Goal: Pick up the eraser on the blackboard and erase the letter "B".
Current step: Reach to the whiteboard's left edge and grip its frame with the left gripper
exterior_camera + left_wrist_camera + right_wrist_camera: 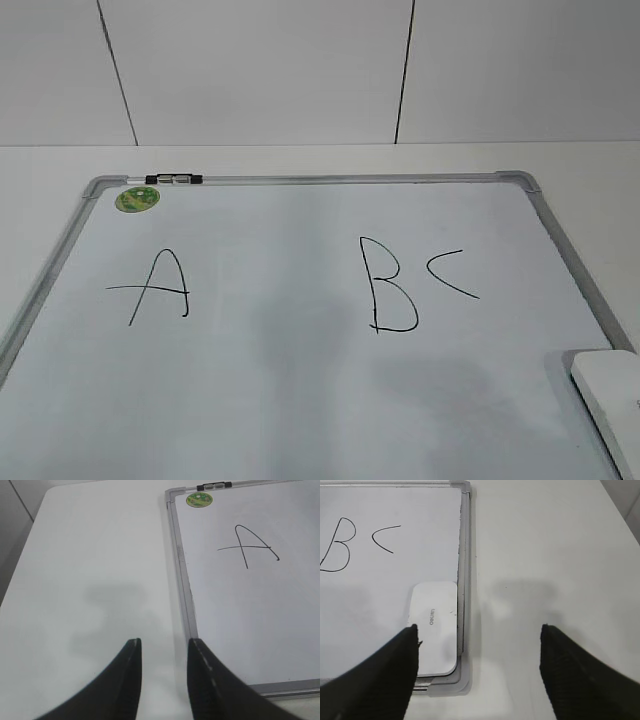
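The blackboard [300, 400] is a white board with a grey frame lying flat on the table. The letter "B" [388, 288] is drawn in black right of centre; it also shows in the right wrist view [336, 546]. The white eraser [610, 398] lies on the board's near right corner, against the frame, also in the right wrist view [436, 626]. My right gripper [479, 630] is wide open above that corner; its left finger is over the eraser's left edge. My left gripper [164, 642] is open and empty over the table, just left of the board's frame. Neither gripper shows in the exterior view.
A black "A" [155, 287] and a curved "C" [450, 273] flank the B. A round green sticker [137, 199] and a small black-and-silver marker [173, 179] sit at the board's far left corner. White table [550, 555] surrounds the board; a tiled wall stands behind.
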{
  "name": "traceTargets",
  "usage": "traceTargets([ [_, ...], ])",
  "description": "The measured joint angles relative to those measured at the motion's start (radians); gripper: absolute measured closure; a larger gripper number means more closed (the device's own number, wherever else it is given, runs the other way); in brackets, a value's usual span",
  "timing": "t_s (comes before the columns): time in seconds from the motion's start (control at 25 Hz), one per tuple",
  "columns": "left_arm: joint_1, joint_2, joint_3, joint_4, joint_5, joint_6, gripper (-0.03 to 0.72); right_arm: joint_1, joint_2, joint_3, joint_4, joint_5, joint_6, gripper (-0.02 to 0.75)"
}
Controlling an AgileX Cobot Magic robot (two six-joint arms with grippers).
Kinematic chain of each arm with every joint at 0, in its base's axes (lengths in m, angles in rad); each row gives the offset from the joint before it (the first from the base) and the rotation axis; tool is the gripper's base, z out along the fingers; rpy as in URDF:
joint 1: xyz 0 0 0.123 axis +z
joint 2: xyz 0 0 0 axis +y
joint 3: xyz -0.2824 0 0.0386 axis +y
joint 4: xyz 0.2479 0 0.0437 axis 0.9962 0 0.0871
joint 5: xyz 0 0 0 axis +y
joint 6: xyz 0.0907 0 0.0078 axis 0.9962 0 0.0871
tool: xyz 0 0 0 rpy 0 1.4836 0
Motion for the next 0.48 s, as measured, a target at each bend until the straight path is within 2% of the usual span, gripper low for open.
traceTargets([
  [0.48, 0.0, 0.0, 0.0, 0.0, 0.0, 0.0, 0.453, 0.0, 0.0, 0.0, 0.012, 0.0, 0.0, 0.155],
])
